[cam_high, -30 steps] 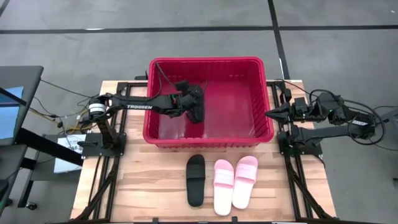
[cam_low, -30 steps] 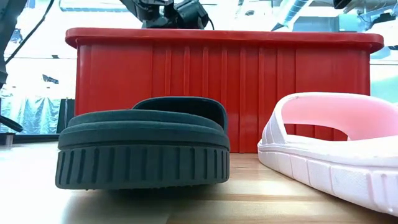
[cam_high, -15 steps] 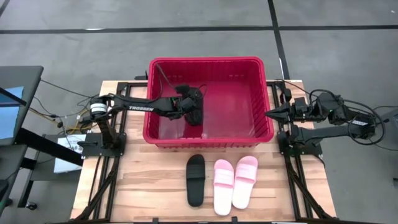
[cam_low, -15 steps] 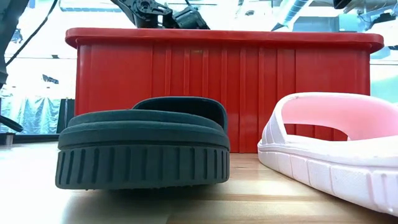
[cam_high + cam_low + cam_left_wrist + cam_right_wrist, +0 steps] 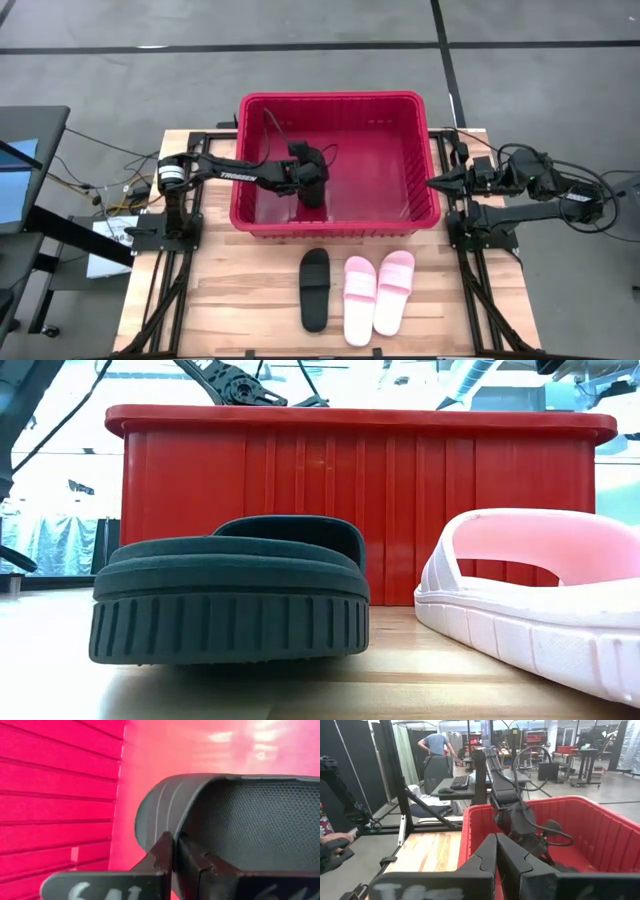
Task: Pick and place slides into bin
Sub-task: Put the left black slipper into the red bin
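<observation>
The red bin (image 5: 335, 100) stands at the table's far middle. My left gripper (image 5: 303, 176) reaches down inside it, shut on a black slide (image 5: 314, 183) that fills the left wrist view (image 5: 240, 820). Whether this slide touches the bin's floor I cannot tell. A second black slide (image 5: 314, 290) and a pink pair (image 5: 360, 298) (image 5: 394, 288) lie sole down on the wood in front of the bin. My right gripper (image 5: 432, 183) waits shut at the bin's right side, touching nothing. My left gripper pinches the black slide between its two fingers (image 5: 162, 852) at a curved, grooved edge (image 5: 155, 815), the strap as far as I can tell. The fingers slant down into the bin from the table's left. The slide is inside the bin, below its rim.
The bin's front wall (image 5: 370, 490) rises right behind the black slide (image 5: 230, 595) and a pink slide (image 5: 540, 590) on the table. Bare wood lies left and right of the three slides. A person stands far off in the room (image 5: 437, 742).
My left gripper has sunk deeper into the bin, staying shut on the black slide, which went down with it. In the low view the gripper has dropped behind the bin's rim.
</observation>
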